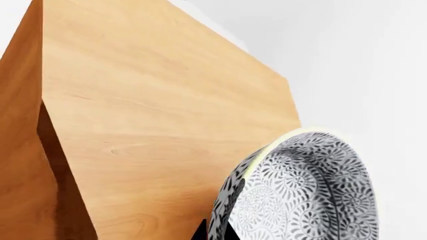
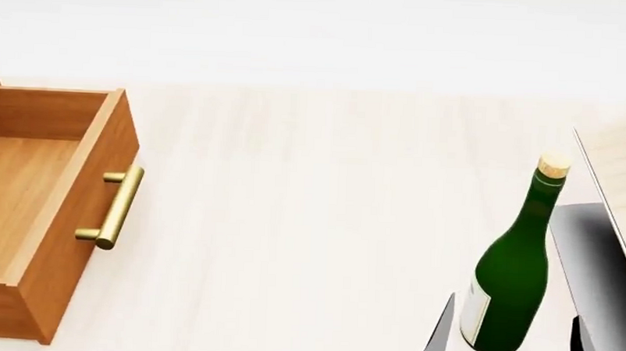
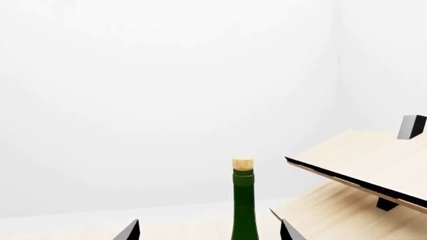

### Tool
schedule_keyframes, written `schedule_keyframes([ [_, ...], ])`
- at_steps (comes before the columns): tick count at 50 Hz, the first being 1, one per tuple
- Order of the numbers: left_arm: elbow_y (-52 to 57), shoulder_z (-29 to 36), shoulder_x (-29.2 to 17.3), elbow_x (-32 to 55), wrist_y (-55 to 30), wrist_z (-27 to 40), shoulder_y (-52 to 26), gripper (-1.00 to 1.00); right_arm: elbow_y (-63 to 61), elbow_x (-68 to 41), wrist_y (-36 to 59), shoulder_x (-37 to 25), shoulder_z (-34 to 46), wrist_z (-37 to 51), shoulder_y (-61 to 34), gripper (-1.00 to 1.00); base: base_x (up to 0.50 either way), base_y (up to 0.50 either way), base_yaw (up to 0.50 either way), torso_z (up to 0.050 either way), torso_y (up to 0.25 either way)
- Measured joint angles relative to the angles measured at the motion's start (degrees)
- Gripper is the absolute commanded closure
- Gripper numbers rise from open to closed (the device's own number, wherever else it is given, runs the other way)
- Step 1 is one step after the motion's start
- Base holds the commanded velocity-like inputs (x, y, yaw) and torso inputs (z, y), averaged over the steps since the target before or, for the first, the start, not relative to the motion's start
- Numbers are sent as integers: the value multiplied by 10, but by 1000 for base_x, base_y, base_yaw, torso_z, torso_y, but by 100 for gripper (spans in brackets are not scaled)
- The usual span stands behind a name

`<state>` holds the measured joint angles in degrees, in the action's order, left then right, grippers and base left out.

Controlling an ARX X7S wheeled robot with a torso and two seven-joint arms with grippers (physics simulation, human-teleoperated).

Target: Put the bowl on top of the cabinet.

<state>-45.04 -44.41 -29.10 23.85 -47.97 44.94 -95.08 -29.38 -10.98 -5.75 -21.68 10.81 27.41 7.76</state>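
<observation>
In the left wrist view the bowl (image 1: 313, 192), white with a dense grey-black floral pattern, is held by its rim in my left gripper (image 1: 215, 231), with one dark fingertip (image 1: 198, 231) outside the wall and the other inside. Behind it spreads a broad orange-brown face of the cabinet (image 1: 153, 125); I cannot tell whether bowl and wood touch. The head view shows only the cabinet's open, empty drawer (image 2: 41, 189) with its brass handle (image 2: 114, 207) at the left; bowl and left gripper are out of that view. My right gripper (image 2: 510, 346) is open, its fingers empty, a bottle standing beyond them.
A green corked wine bottle (image 2: 512, 276) stands upright on the pale floor, beyond my right gripper's (image 3: 210, 232) fingers in the right wrist view too, as the bottle (image 3: 243, 205). A pale plywood rack (image 2: 615, 166) on a dark grey base (image 2: 602, 256) stands at the right edge.
</observation>
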Motion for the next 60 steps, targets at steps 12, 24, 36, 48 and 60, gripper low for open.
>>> schedule_keyframes([
  [12,-10,17,3,-8,11,-12,-1,-100,1,0,-1,-2,2,1,0,-100,0,0,0,0,0],
  [24,-6,33,12,8,21,-36,-9,-100,2,1,-3,-3,4,2,0,-100,0,0,0,0,0],
  [36,-4,41,16,11,22,-43,-12,-100,3,2,-4,-4,5,4,-1,-100,0,0,0,0,0],
  [48,134,12,56,38,-35,-5,25,-100,2,2,-6,-6,6,5,0,-100,0,0,0,0,0],
  [60,420,-40,118,136,-169,24,101,-100,-2,4,-9,-8,5,9,2,-100,0,0,0,0,0],
])
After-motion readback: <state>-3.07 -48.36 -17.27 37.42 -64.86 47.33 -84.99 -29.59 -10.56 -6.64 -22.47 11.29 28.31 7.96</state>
